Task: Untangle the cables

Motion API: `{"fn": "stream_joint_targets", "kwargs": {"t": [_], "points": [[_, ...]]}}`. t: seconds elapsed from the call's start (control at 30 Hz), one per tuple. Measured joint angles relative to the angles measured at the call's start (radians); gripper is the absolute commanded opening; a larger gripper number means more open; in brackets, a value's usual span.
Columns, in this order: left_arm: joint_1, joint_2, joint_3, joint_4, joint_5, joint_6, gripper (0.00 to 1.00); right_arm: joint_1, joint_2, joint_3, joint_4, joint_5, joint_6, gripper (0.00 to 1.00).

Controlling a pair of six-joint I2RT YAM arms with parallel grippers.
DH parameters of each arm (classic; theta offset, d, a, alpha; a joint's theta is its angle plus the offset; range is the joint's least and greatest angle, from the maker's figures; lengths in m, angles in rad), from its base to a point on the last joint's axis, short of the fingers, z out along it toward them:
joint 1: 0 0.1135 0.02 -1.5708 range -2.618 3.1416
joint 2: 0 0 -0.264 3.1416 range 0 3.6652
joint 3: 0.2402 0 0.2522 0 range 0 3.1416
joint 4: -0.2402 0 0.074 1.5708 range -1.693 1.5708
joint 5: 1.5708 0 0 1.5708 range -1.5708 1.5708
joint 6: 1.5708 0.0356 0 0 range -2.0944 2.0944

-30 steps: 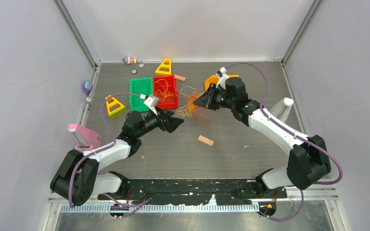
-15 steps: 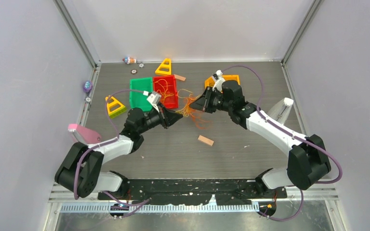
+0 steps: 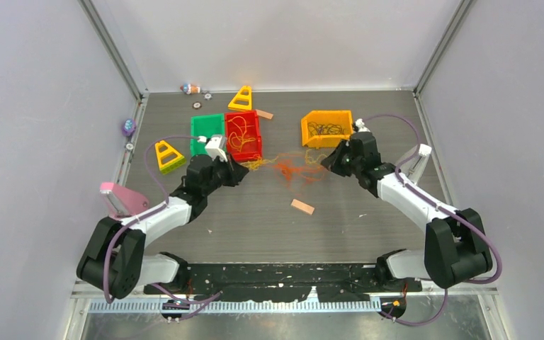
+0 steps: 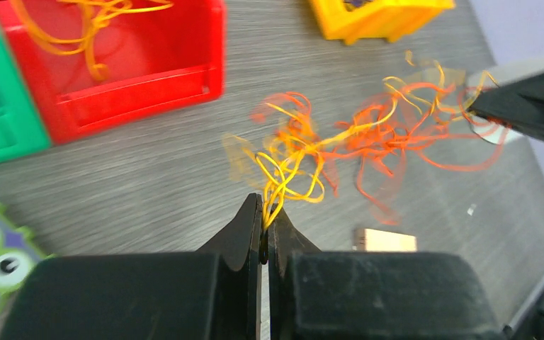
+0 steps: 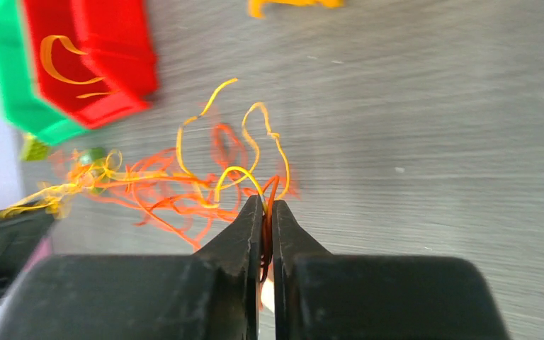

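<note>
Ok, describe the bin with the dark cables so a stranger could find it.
On the grey table, look toward the far edge. Right of the red bin and green bin, the orange bin stands alone, the only one holding dark cables.

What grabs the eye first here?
The orange-and-yellow cable tangle is strung across mid-table. It is pinched on one side by the left end effector and on the other by the right end effector. Behind it, a red bin holds yellow cables and an orange bin holds dark cables.
</note>
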Motion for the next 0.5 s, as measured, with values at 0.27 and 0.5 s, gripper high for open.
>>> {"fn": "stream_joint_targets", "kwargs": {"t": [0.27, 0.5], "points": [[0.01, -0.052, 0.0, -0.116, -0.129, 0.028, 0.0, -0.024, -0.008, -0.086, -0.035, 0.071, -0.066, 0.72], [0.01, -0.051, 0.002, -0.123, -0.104, 0.044, 0.0, 0.036, -0.02, -0.042, -0.051, 0.052, -0.206, 0.95]]}}
